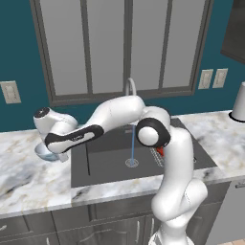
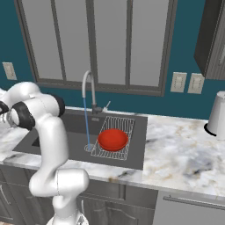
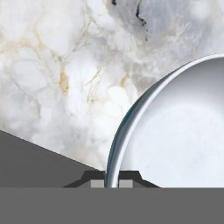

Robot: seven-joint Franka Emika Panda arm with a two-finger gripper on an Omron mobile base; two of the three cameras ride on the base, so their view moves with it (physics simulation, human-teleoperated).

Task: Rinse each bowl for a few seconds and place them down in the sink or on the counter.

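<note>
A pale blue-grey bowl [image 3: 183,131] is sitting over the marble counter [image 3: 57,74], left of the sink [image 1: 105,165]. The fingers [image 3: 111,183] are pinching its rim, one tip on each side. A red bowl [image 2: 113,139] is resting on the wire rack [image 2: 125,125] in the sink, while water is running from the tap [image 2: 88,88] beside it.

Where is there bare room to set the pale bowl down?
Bare marble counter left of the sink; dark basin floor left of the running water. The wire rack is crowded by the red bowl. The gripper is shut on the pale bowl.
</note>
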